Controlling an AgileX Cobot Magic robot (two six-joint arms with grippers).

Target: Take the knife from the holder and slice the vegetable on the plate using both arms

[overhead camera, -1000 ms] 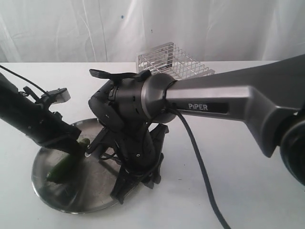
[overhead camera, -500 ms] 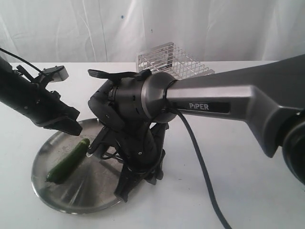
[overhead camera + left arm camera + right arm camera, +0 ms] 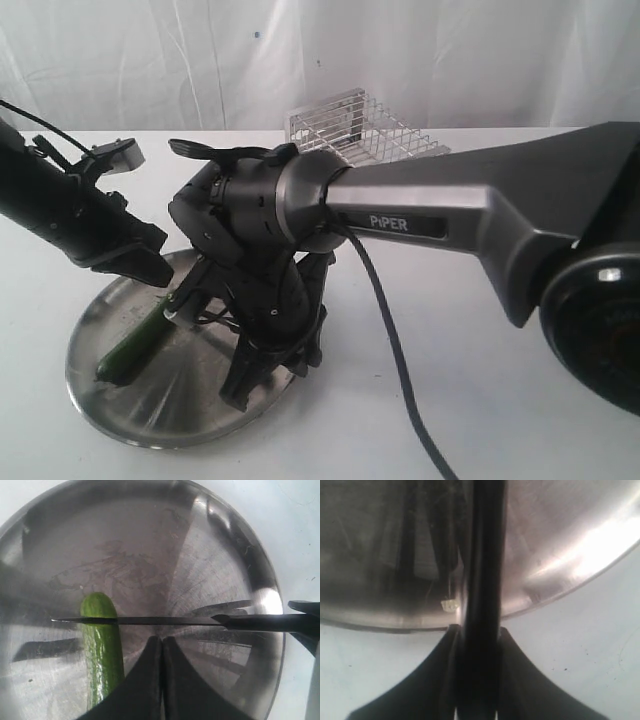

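Exterior view: right arm (image 3: 450, 215) blocking near corner of holder (image 3: 365, 125) and right half of plate (image 3: 100, 385); left arm (image 3: 60, 215) and right arm running off frame.
Left wrist view: vegetable (image 3: 102, 650) being cut off by picture edge, left fingers (image 3: 145, 690) overlapping it; knife (image 3: 150, 621) handle leaving frame.
Right wrist view: handle between right fingers (image 3: 435, 680) showing blurred; pale speck (image 3: 450, 604) on plate being too small to identify.

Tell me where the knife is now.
In the left wrist view, the knife crosses the vegetable near its rounded end, above the plate; the right tool grips its handle.
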